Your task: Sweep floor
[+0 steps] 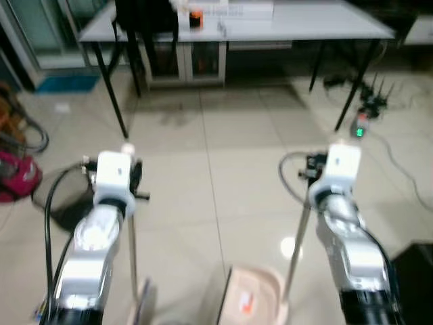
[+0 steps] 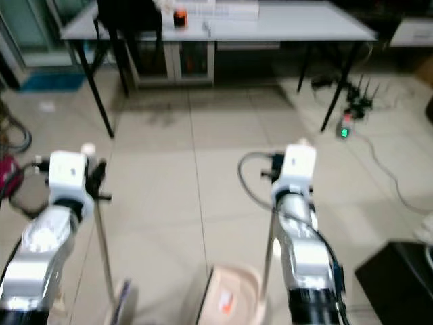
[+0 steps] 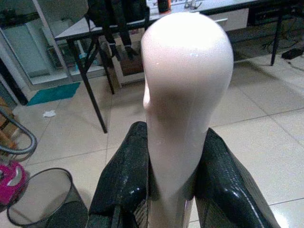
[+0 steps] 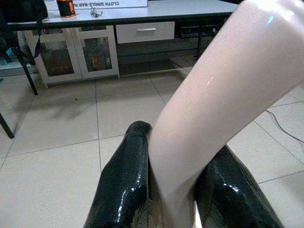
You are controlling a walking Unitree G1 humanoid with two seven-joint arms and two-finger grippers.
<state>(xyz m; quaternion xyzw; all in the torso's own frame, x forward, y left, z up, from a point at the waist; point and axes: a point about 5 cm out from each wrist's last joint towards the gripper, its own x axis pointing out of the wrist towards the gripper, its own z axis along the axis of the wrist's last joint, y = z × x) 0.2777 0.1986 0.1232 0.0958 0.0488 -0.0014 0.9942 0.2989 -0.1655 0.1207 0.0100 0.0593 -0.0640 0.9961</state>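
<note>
Left gripper (image 3: 171, 185): raised in front of the robot on its left side, both black fingers (image 3: 126, 183) pressed against the pale pink top of the broom handle (image 3: 183, 95), which stands up between them with its rounded end clear above the fingertips.
Broom: its thin metal pole (image 1: 132, 250) drops straight down from that grip to the floor, where the head (image 1: 143, 301) sits blurred near the lower edge of the head views, just left of the dustpan.
Right gripper (image 4: 173, 190): held up on the robot's right, its two fingers (image 4: 123, 183) closed around the pink dustpan handle (image 4: 223, 99), which leans off at a slant past the fingertips.
Dustpan (image 1: 254, 294): pink, on the tiles between the two arms, joined to the right grip by its own slim pole (image 1: 296, 247).
Floor (image 1: 223, 156): glossy beige tiles.
Table (image 1: 304, 27): long and grey, ahead of the robot, well apart from both arms, a small orange item (image 1: 195, 18) on top.
Bin (image 3: 40, 199): dark mesh, on the floor to the robot's left.
Cables (image 1: 369, 112): lying by the table's right legs.
</note>
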